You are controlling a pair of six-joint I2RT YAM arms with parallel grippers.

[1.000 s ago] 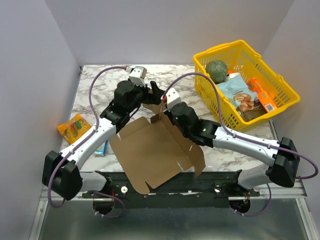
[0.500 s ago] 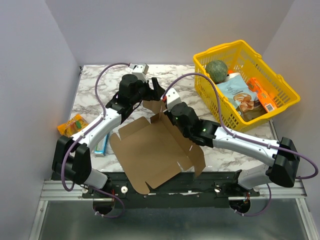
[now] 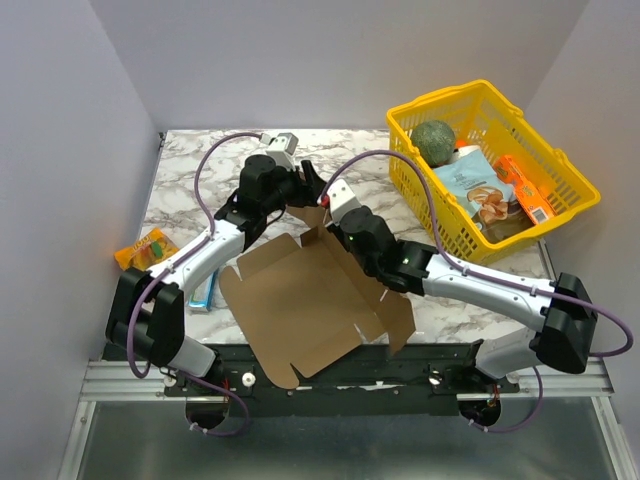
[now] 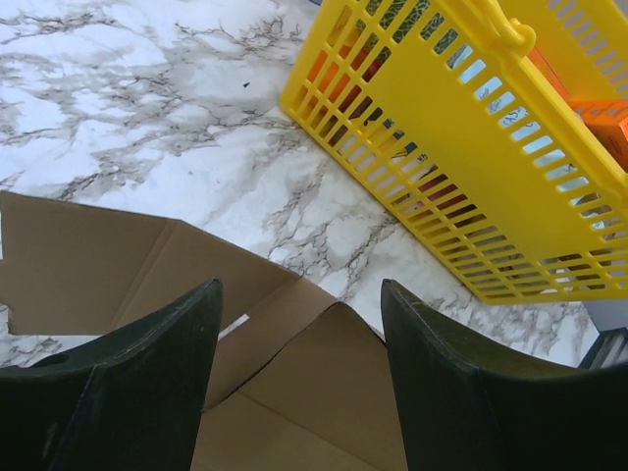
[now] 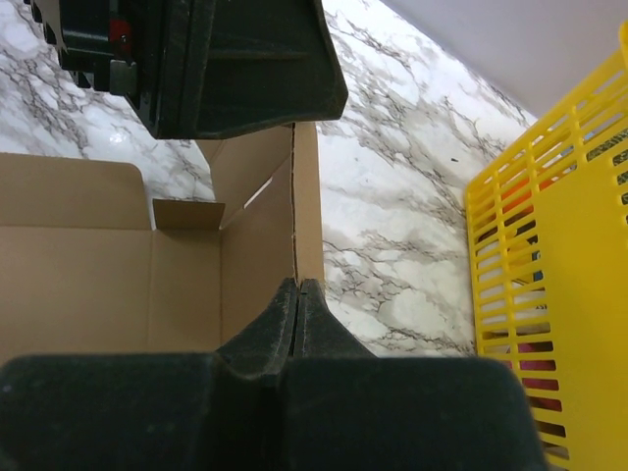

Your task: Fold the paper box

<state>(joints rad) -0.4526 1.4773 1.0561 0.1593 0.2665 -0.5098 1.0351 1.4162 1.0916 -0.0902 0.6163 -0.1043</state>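
The paper box (image 3: 300, 300) is a brown die-cut cardboard sheet lying open at the table's front middle, with its far right side wall raised. My right gripper (image 3: 330, 222) is shut on the top edge of that raised wall (image 5: 299, 211), holding it upright. My left gripper (image 3: 312, 190) is open just beyond the box's far corner, its fingers (image 4: 147, 373) straddling a folded flap (image 4: 324, 363) without touching it. In the right wrist view the left gripper's black body (image 5: 226, 59) hangs right above the held wall.
A yellow plastic basket (image 3: 560, 215) with a green ball and packets stands at the right back, close to the box in the left wrist view (image 4: 461, 147). An orange snack packet (image 3: 147, 250) and a small blue-green carton (image 3: 204, 292) lie at the left.
My left arm has moved down, bringing its open gripper over the box's far corner flap. My right gripper has kept its hold on the raised wall.
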